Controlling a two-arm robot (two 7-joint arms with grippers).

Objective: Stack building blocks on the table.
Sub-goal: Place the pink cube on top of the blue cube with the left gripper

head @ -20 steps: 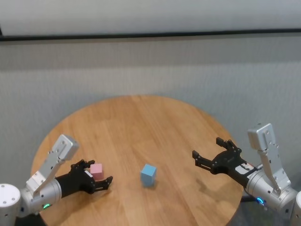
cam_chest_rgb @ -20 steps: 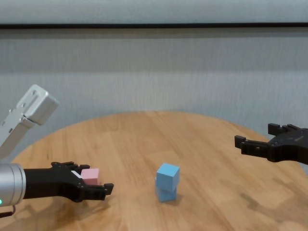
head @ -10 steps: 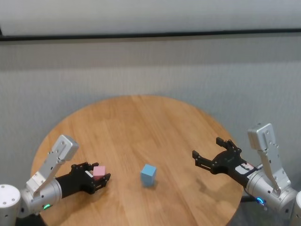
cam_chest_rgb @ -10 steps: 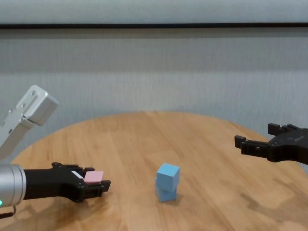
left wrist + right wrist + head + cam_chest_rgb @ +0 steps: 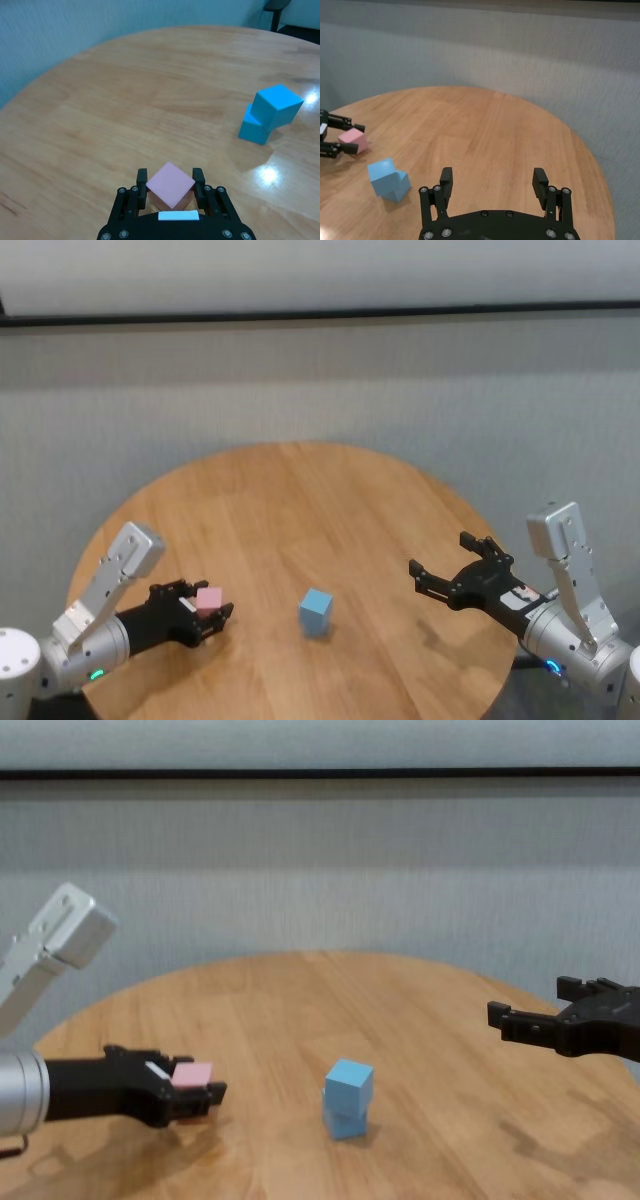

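Grey ribbed wall (image 5: pixel 320 380) behind the work area, crossed by a dark horizontal strip (image 5: pixel 320 315) with a paler band above; a dark chair (image 5: pixel 280 10), partly in view, at the far edge in the left wrist view.

Near the middle of the table (image 5: pixel 300 490) one cube (image 5: pixel 350 1081) sits on another cube (image 5: pixel 342 1122). To the left of this stack, the left gripper (image 5: pixel 185 1095) holds a third cube (image 5: pixel 192 1073) above the tabletop. The right gripper (image 5: pixel 448 570) hangs over the table's right side, well apart from the stack.
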